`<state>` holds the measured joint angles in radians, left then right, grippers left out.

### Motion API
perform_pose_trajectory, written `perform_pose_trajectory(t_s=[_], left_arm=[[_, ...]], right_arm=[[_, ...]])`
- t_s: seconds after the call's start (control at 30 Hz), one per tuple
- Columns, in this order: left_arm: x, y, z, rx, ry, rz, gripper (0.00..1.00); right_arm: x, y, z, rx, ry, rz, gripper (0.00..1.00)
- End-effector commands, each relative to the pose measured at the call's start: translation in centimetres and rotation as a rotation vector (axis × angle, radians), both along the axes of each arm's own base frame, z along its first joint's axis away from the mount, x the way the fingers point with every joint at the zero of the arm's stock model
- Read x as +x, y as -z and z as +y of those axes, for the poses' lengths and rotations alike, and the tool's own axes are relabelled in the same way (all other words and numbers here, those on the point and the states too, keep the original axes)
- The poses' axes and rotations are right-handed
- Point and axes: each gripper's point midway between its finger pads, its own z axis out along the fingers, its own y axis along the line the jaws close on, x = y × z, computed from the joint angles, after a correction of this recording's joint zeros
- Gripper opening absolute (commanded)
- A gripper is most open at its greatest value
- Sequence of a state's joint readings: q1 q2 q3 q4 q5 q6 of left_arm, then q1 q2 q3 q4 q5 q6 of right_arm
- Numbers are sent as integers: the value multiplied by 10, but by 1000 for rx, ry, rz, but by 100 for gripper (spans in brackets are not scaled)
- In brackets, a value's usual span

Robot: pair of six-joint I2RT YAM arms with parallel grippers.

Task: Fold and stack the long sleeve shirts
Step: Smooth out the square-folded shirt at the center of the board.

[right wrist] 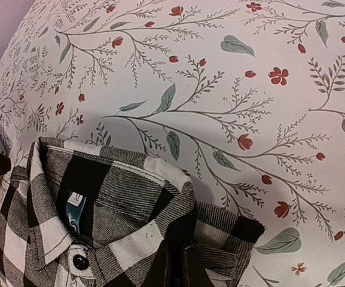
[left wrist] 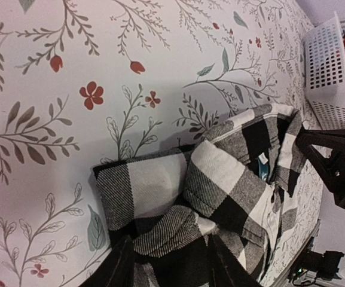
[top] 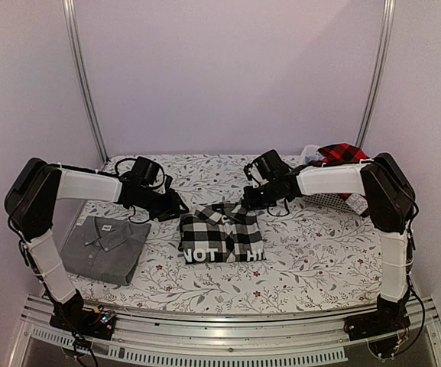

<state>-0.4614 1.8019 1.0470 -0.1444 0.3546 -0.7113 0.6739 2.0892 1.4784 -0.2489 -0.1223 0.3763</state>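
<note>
The black-and-white check shirt (top: 222, 234) lies folded at the table's middle, white lettering toward the front. My left gripper (top: 177, 208) is at its back left corner; in the left wrist view its fingers (left wrist: 117, 268) stand wide apart, open, straddling the bunched shoulder cloth (left wrist: 220, 179). My right gripper (top: 248, 200) is at the back right corner, by the collar (right wrist: 109, 197); its fingers (right wrist: 171, 269) are pinched together on the check cloth. The grey collared shirt (top: 102, 246) lies folded at front left. The red-and-black check shirt (top: 342, 154) sits in the basket.
A white plastic basket (left wrist: 327, 72) stands at the back right, partly behind my right arm. The table is covered with a floral cloth (top: 312, 252). Purple walls and two metal posts close in the back.
</note>
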Motion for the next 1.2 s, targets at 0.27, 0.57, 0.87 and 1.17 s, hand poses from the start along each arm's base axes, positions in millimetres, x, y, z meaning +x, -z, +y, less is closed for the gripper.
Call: perform_pose_trajectory(t_s=[0.27, 0.57, 0.87, 1.17], left_arm=[[-12, 23, -6, -9, 15, 83, 43], [-10, 15, -14, -35, 32, 56, 18], [3, -19, -16, -22, 52, -62, 0], [18, -15, 1, 35, 34, -127, 0]], right_arm=[[5, -11, 1, 5, 0, -20, 6], [6, -15, 1, 9, 4, -24, 5], [8, -38, -5, 17, 31, -74, 0], [13, -50, -11, 28, 72, -122, 0]])
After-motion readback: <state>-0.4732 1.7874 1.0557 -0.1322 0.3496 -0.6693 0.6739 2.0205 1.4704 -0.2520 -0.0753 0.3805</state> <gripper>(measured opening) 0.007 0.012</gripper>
